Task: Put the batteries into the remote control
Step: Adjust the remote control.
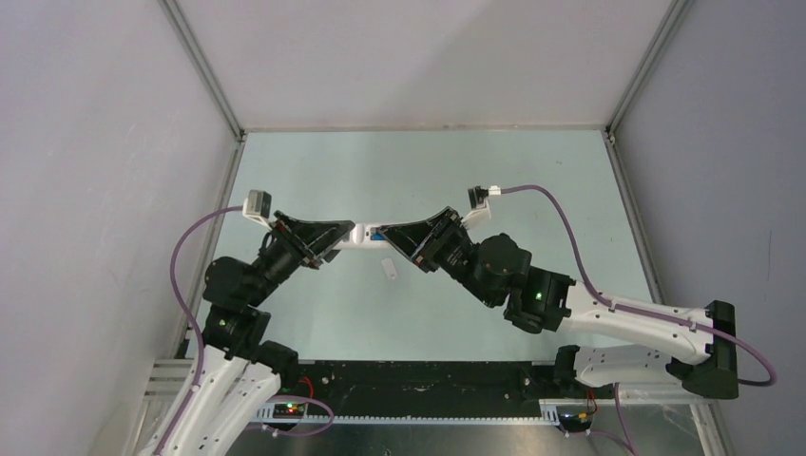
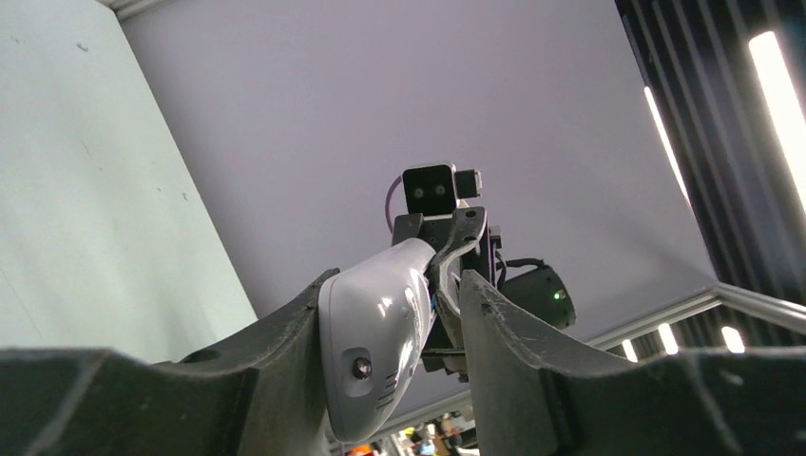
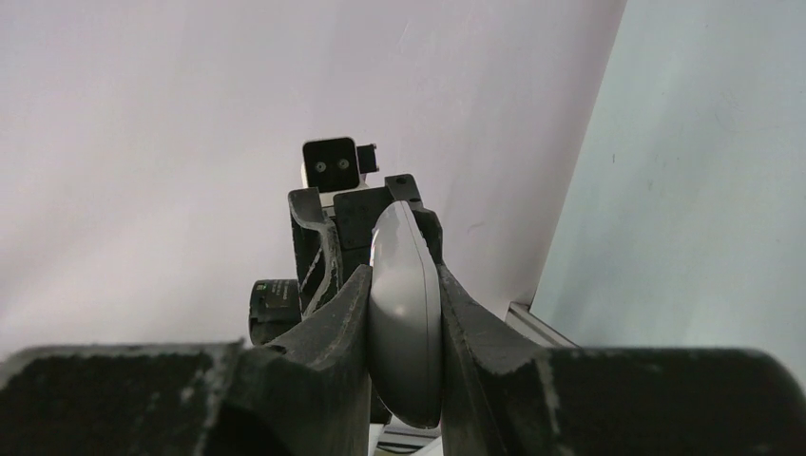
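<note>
Top external view shows the remote control (image 1: 362, 235) lifted off the table (image 1: 428, 171), slung between both arms mid-workspace. The left gripper (image 1: 333, 243) is closing on one end, and the right gripper (image 1: 400, 237) pinches the other end edgewise. A speck of the blue battery (image 1: 378, 232) shows at the remote's right end, seemingly already in its bay. The grey one cannot be found in any view. A small white piece (image 1: 388, 269), perhaps the cover, lies on the table just below. The step in hand looks like passing the remote from the right gripper to the left. Next, one gripper would need to let go while the other steadies the remote.
</note>
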Robot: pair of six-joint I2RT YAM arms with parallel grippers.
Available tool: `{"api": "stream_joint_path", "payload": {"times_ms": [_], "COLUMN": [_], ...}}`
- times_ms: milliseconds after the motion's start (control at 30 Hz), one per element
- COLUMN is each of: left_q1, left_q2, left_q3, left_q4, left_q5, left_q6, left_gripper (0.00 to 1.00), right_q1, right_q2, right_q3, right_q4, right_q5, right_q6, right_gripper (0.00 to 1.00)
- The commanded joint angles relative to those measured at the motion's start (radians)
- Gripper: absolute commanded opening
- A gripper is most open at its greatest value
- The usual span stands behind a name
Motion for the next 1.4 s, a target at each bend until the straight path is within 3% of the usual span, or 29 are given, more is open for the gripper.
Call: {"api": "stream_joint_path", "payload": {"times_ms": [0, 233, 500, 533, 600, 667, 767, 967, 1233, 1367], "left_q1": [-0.007, -0.008, -0.008, -0.008, -0.008, -0.008, -0.008, -0.005, 0.027, 0.080], "left_q2": [-0.001, -0.003, 0.016, 0.020, 0.025, 0.028, 0.034, 0.067, 0.116, 0.129], "left_q3": [0.021, 0.003, -0.003, -0.003, -0.002, -0.002, -0.002, -0.009, -0.027, 0.000], "left_q4": [0.062, 0.061, 0.060, 0.061, 0.061, 0.059, 0.052, 0.037, -0.027, -0.188], "left_q5": [-0.029, 0.001, 0.052, 0.055, 0.060, 0.059, 0.037, 0.006, -0.018, -0.046], "left_q6": [-0.086, -0.066, -0.056, -0.055, -0.053, -0.052, -0.050, -0.036, 0.077, 0.232], "left_gripper": [0.51, 0.44, 0.25, 0.17, 0.04, 0.01, 0.00, 0.00, 0.00, 0.00], "right_q1": [0.013, 0.013, -0.013, -0.017, -0.023, -0.028, -0.030, -0.043, -0.060, -0.075], "right_q2": [-0.006, 0.011, 0.021, 0.021, 0.021, 0.016, 0.005, -0.043, -0.141, -0.193], "right_q3": [-0.007, -0.007, -0.007, -0.007, -0.007, -0.008, -0.007, -0.007, -0.007, -0.025], "right_q4": [-0.020, -0.019, -0.045, -0.048, -0.061, -0.081, -0.111, -0.169, -0.333, -0.441], "right_q5": [0.155, 0.159, 0.103, 0.092, 0.080, 0.076, 0.080, 0.091, 0.148, 0.210], "right_q6": [-0.006, 0.026, 0.070, 0.074, 0.084, 0.096, 0.100, 0.068, 0.062, -0.012], "right_gripper": [0.20, 0.21, 0.24, 0.25, 0.31, 0.42, 0.67, 0.87, 0.95, 0.89]}}
